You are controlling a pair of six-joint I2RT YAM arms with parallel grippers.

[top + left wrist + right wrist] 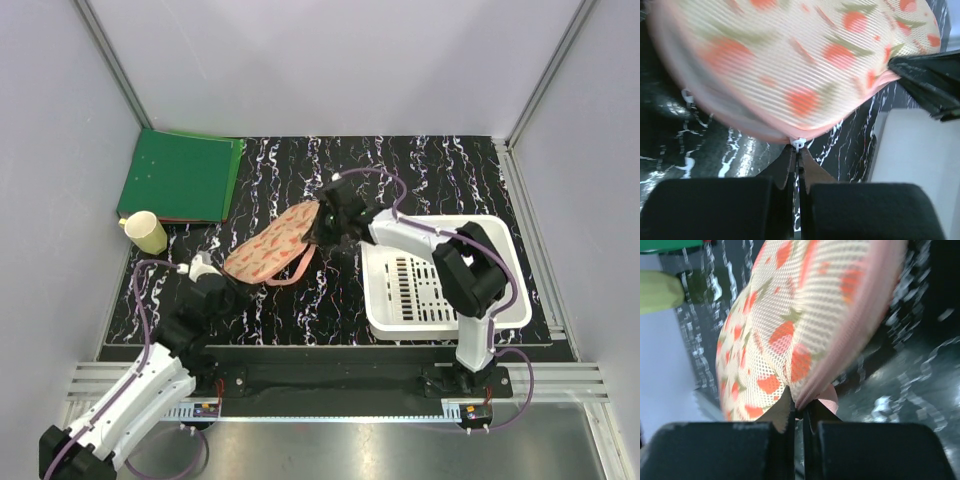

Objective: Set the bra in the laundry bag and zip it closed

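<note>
We judge that the zipping step is in hand. The laundry bag is in the middle of the worktop, with its long axis running from 8 o'clock to 2 o'clock. The bra is not visible in any view; probably it is already inside, but we cannot confirm this. At the 8 o'clock end the left pincer is pressed together on the small white zip pull. At the 2 o'clock end the right pincer pinches the pink seam of the bag. The white basket stands at 3 o'clock. For the next move, we think the right side must hold the bag firmly while the left draws the pull along the seam.
</note>
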